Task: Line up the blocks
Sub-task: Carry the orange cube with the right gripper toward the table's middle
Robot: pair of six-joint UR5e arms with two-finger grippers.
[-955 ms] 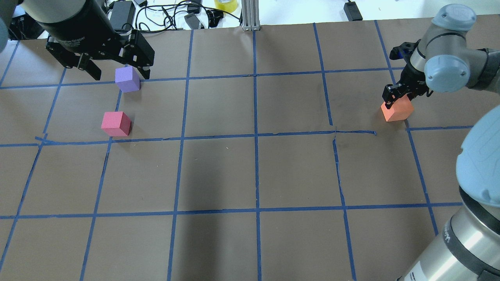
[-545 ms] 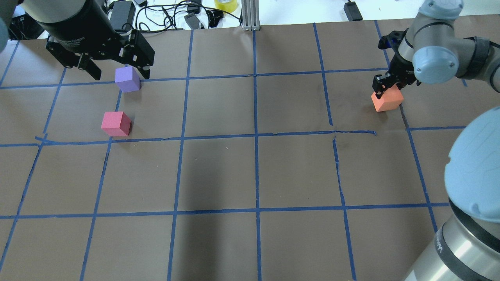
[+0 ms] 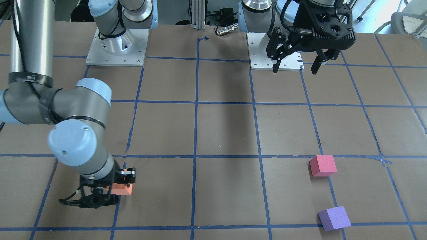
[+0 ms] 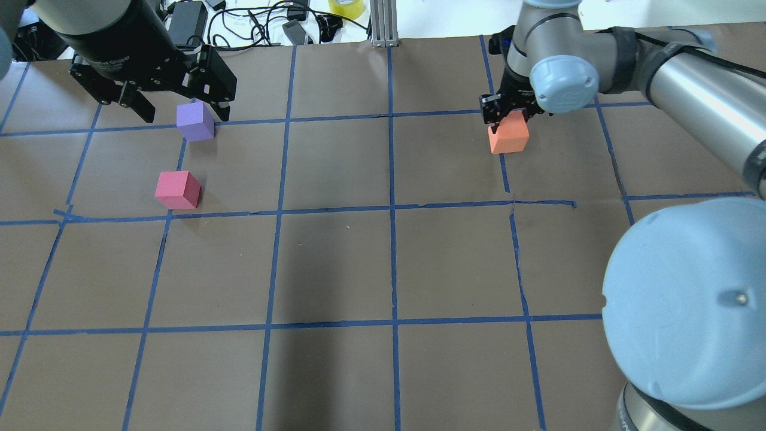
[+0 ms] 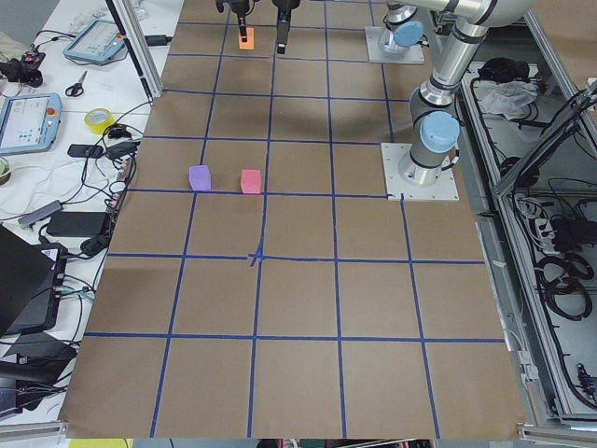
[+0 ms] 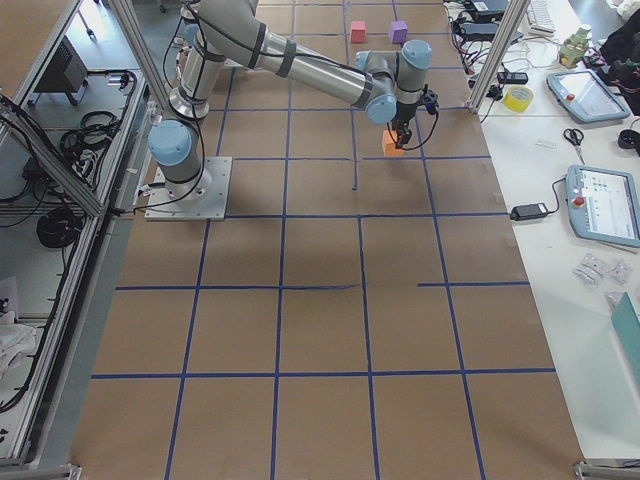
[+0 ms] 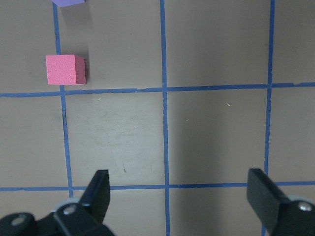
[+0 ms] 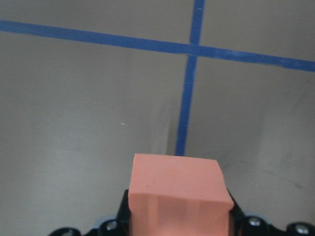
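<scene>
- Table [image 4: 335, 263] is covered in brown paper, with blue tape [image 4: 392, 179] laid out as a grid of big squares. The tape's a bit rumpled and torn at a couple of the crossings.
- Aluminium post [image 4: 383, 23] stands upright at the middle of the far edge.
- Messy black cables [image 4: 251, 24] are sprawled on the white bench behind the table, with a power brick [image 4: 187, 18] among them.
- Yellow tape roll [image 4: 346, 7] is on that bench too, near the post.
- Scissors [image 5: 78, 86] lie between two pendants [image 5: 26, 121] with lit screens.
- Grey chair [image 3: 408, 21] is off in a corner of the front view.
</scene>
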